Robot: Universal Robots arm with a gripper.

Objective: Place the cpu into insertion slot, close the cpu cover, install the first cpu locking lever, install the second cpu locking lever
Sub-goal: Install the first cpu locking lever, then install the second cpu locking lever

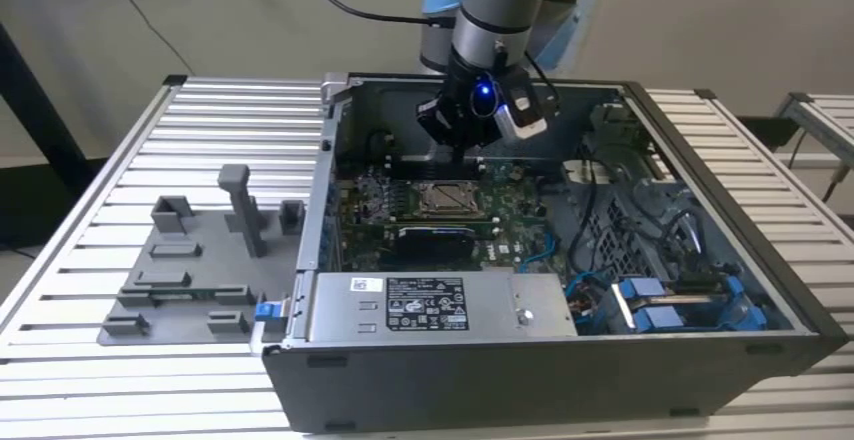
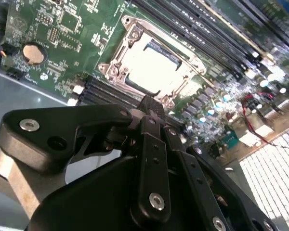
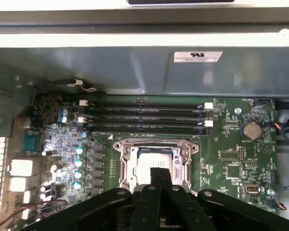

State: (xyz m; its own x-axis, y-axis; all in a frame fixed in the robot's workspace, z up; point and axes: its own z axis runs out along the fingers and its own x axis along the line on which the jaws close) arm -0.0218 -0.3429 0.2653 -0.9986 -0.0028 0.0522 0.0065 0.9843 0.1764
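The cpu [image 2: 151, 67] is a small flat square with a pale silver-tan face, lying flat and face up in the insertion slot [image 3: 155, 163] on the green motherboard [image 2: 62, 43]. Being square, it has no long axis; its edges run parallel to the slot's silver rim. The cpu cover [image 2: 127, 41], a thin silver frame with a square window, lies down around the chip, whose face shows through that window. In the exterior view the slot [image 1: 443, 198] sits mid-board inside the open computer case [image 1: 534, 370], with the grey fixture tray [image 1: 187, 270] well apart from the slot toward the exterior view's left. The gripper [image 2: 149, 107] hovers just above the slot's edge, its black fingers [image 3: 158, 175] pressed together and holding nothing.
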